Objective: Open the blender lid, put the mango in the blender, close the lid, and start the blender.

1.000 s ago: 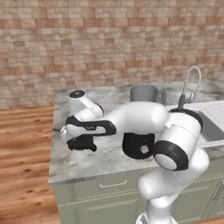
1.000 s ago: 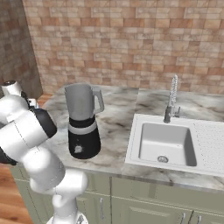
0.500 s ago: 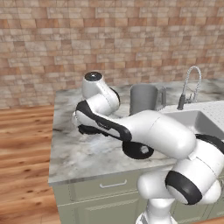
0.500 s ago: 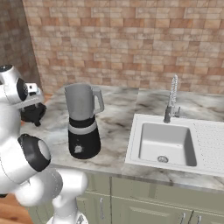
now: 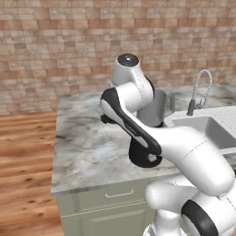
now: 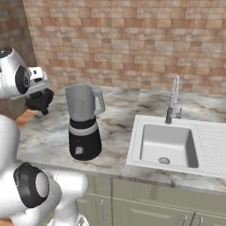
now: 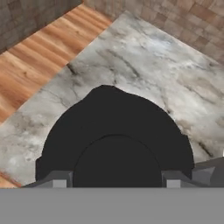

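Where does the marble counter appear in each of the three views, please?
Left base view: the marble counter spans the middle, left of the arm.
Right base view: it runs across the middle, around the blender and sink.
Hand view: it fills the centre and right, behind the blender lid in the pincer.
Shared landmark: the brick wall behind the counter.

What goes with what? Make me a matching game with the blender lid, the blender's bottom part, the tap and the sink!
Things:
1. blender lid
2. blender base
3. faucet
4. sink

Descriptions:
A. glossy black, standing on the counter under the open jar
B. held in the gripper, away from the jar
C. set into the counter, with a drain in its floor
D. silver, rising behind the sink

Pairs: 1-B, 2-A, 3-D, 4-C
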{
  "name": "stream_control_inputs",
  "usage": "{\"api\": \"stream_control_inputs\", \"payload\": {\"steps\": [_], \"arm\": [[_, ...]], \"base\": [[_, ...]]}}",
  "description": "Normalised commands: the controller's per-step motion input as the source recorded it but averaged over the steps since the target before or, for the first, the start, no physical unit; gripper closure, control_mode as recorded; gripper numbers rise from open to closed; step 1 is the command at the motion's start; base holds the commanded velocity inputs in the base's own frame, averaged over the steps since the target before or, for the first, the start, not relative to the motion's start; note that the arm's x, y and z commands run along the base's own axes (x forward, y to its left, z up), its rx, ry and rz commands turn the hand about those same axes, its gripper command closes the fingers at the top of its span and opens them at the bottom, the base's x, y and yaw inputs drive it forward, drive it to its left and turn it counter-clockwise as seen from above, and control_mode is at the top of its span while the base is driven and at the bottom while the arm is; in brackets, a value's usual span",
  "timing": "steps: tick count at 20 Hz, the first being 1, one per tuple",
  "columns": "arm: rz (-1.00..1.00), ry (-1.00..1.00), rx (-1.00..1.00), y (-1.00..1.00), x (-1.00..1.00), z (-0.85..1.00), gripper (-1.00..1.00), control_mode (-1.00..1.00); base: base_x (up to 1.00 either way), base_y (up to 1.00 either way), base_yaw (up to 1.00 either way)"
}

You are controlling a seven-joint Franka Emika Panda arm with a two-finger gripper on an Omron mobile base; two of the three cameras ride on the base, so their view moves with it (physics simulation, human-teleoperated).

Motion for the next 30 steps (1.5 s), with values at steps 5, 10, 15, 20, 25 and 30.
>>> {"api": "stream_control_inputs", "payload": {"steps": [5,10,15,20,25,30], "arm": [[0.00,-0.16,0.00,-0.60,-0.12,1.00,1.00,-1.00],[0.00,-0.08,0.00,-0.76,0.00,1.00,1.00,-1.00],[0.05,-0.01,0.00,-0.70,0.03,0.69,1.00,-1.00],[0.22,0.13,0.00,-0.37,0.40,0.03,1.00,-1.00],[0.29,0.13,0.00,-0.33,0.12,-0.02,1.00,-1.00],[0.27,0.08,-0.04,-0.26,0.00,-0.08,1.00,-1.00]], "base": [[0.00,0.00,0.00],[0.00,0.00,0.00],[0.00,0.00,0.00],[0.00,0.00,0.00],[0.00,0.00,0.00],[0.00,0.00,0.00]]}}
